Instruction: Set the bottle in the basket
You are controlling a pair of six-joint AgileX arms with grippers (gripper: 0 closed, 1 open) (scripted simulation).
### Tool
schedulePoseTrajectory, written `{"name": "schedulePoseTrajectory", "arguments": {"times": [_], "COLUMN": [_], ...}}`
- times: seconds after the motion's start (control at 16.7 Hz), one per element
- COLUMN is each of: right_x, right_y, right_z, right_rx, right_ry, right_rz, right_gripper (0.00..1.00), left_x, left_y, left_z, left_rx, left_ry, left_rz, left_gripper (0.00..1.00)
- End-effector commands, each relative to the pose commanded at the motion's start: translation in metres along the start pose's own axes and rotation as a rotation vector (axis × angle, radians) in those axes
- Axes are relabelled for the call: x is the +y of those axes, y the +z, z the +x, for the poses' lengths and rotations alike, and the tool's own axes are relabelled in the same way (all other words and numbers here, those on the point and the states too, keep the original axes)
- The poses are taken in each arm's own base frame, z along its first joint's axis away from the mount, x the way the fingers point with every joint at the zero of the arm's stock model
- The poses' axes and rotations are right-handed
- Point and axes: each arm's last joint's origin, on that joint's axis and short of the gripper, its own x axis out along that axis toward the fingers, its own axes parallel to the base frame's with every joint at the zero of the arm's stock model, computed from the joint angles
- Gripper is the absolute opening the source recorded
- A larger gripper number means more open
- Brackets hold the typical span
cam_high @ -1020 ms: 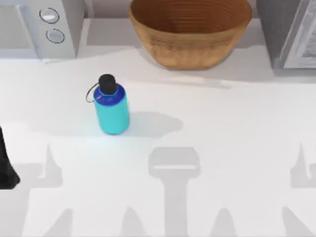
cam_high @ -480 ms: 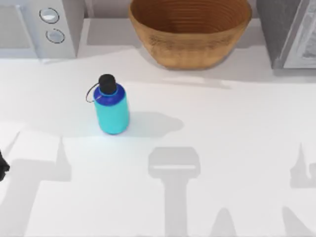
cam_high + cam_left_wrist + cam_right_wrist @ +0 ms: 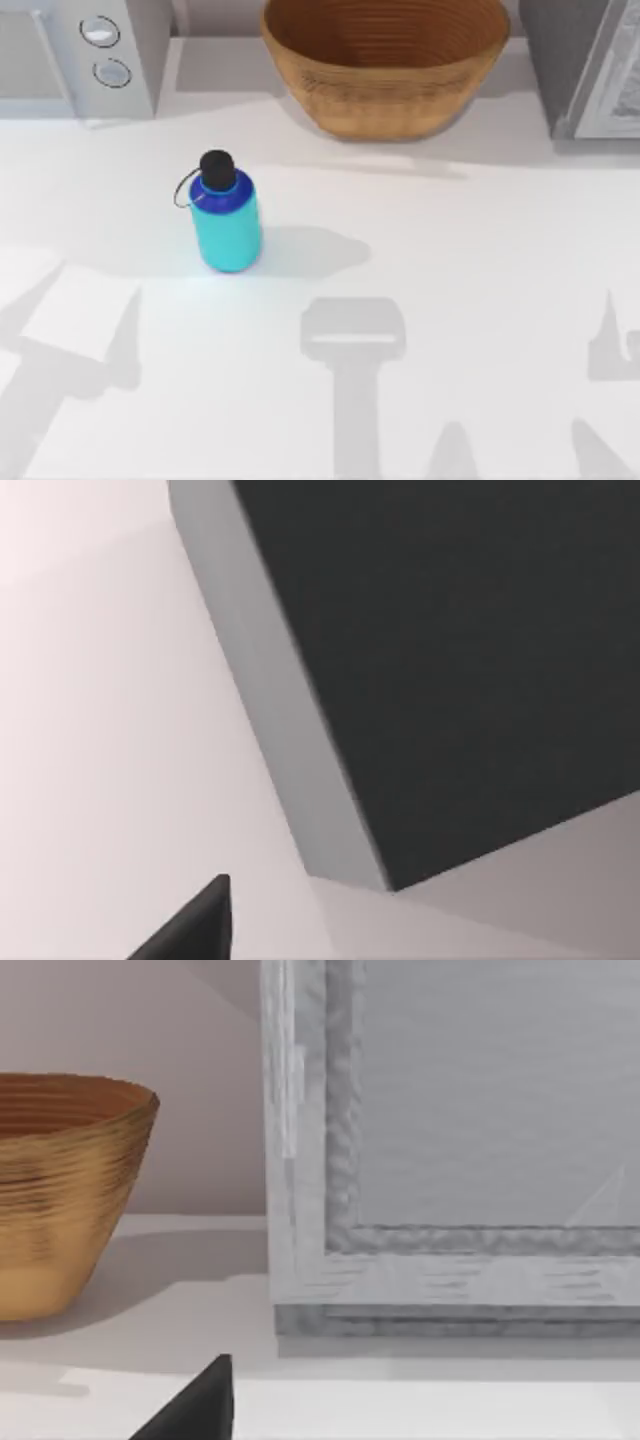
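Starting at the near edge of the bench: there's just a row of grey shadows along it, nothing actually sitting there.

The left end effector shows as a dark wedge in the left wrist view, hanging in front of a grey box with a dark face. Honestly can't tell whether it's open or closed, and it isn't touching anything I can see. Same deal with the right end effector: a dark wedge low in the right wrist view, no way to tell if it's open or closed, nothing in it that I can make out.

Further in, the bottle stands upright on the bench, left of the middle and well away from every edge. Turquoise body, dark blue shoulder, black cap on top, and a thin loop strap sticking out on its left side. Its shadow falls off to the right.

Then at the far edge, about centre, is the basket, a wide brown ribbed bowl, well apart from the bottle. The right wrist view catches it too.

Far left corner has a grey appliance with two round knobs. The far right corner has a grey cabinet, near the basket, with bare bench between them in the right wrist view.
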Motion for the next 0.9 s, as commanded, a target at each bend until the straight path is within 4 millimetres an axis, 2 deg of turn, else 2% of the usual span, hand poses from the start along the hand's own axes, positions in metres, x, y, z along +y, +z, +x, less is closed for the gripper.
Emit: {"name": "schedulePoseTrajectory", "arguments": {"times": [0.12, 0.24, 0.36, 0.48, 0.6, 0.66, 0.78, 0.9], "right_x": [0.000, 0.000, 0.000, 0.000, 0.000, 0.000, 0.000, 0.000], "right_y": [0.000, 0.000, 0.000, 0.000, 0.000, 0.000, 0.000, 0.000], "right_z": [0.000, 0.000, 0.000, 0.000, 0.000, 0.000, 0.000, 0.000], "right_rx": [0.000, 0.000, 0.000, 0.000, 0.000, 0.000, 0.000, 0.000], "right_ry": [0.000, 0.000, 0.000, 0.000, 0.000, 0.000, 0.000, 0.000], "right_rz": [0.000, 0.000, 0.000, 0.000, 0.000, 0.000, 0.000, 0.000], "right_gripper": [1.00, 1.00, 1.00, 1.00, 1.00, 1.00, 1.00, 1.00], "left_x": [0.036, 0.083, 0.142, 0.208, 0.277, 0.309, 0.365, 0.403], "left_y": [0.046, 0.081, 0.102, 0.102, 0.080, 0.060, 0.005, -0.065], "left_z": [-0.015, -0.034, -0.054, -0.070, -0.076, -0.074, -0.060, -0.031], "left_rx": [-0.130, -0.262, -0.384, -0.488, -0.563, -0.588, -0.608, -0.590], "left_ry": [-0.014, -0.006, 0.025, 0.076, 0.142, 0.177, 0.246, 0.303], "left_rz": [0.044, 0.072, 0.080, 0.066, 0.031, 0.006, -0.055, -0.126], "left_gripper": [1.00, 1.00, 1.00, 1.00, 1.00, 1.00, 1.00, 1.00]}}
